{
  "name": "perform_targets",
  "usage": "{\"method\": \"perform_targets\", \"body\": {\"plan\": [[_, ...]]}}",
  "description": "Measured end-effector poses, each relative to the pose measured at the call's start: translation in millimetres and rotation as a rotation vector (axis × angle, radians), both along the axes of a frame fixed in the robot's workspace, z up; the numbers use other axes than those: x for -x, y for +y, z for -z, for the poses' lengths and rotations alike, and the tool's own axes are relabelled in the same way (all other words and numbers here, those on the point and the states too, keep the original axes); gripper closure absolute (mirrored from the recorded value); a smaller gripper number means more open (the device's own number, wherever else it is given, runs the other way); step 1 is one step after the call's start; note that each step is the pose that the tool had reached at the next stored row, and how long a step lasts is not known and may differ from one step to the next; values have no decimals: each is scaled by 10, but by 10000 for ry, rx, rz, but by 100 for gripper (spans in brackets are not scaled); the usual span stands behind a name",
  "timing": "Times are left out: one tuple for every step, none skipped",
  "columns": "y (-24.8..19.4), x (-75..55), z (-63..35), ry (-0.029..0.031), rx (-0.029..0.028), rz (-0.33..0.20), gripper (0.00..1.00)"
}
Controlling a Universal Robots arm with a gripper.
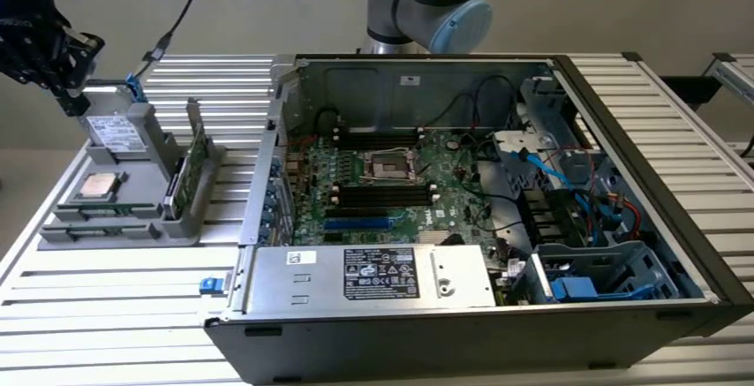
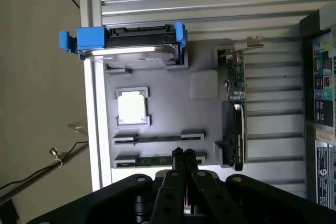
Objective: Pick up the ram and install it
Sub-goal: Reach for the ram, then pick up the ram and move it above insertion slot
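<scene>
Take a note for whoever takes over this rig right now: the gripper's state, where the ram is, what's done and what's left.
Gripper: shut, nothing held. It hangs over the grey tray, fingertips nearest the ram.
Ram: green stick seated in a holder slot of the tray, near the processor chip. Not yet picked up.
Computer case: open, on the table at the exterior view's right of the tray. Black memory slots show on the board.
Done: nothing that shows.
Left: both the pick-up and the install.
</scene>
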State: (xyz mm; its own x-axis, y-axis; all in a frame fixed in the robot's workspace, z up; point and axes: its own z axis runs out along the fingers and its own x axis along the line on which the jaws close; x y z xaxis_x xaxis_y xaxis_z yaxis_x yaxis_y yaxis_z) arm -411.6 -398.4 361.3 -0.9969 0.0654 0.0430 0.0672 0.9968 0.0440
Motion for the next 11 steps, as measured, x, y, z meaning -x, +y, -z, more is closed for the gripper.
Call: {"method": "perform_targets", "body": {"plan": [[0, 5, 1, 9, -1, -1, 90], [0, 5, 1, 8, 0, -2, 90], [0, 5, 1, 9, 0, -3, 90], [0, 5, 1, 9, 0, -2, 90], [0, 5, 1, 9, 0, -2, 90], [0, 5, 1, 9, 0, -2, 90], [0, 5, 1, 9, 0, -2, 90], [0, 5, 1, 10, 0, -2, 90], [0, 5, 1, 10, 0, -2, 90], [0, 5, 1, 9, -1, -2, 90], [0, 5, 1, 10, 0, -2, 90]]}}
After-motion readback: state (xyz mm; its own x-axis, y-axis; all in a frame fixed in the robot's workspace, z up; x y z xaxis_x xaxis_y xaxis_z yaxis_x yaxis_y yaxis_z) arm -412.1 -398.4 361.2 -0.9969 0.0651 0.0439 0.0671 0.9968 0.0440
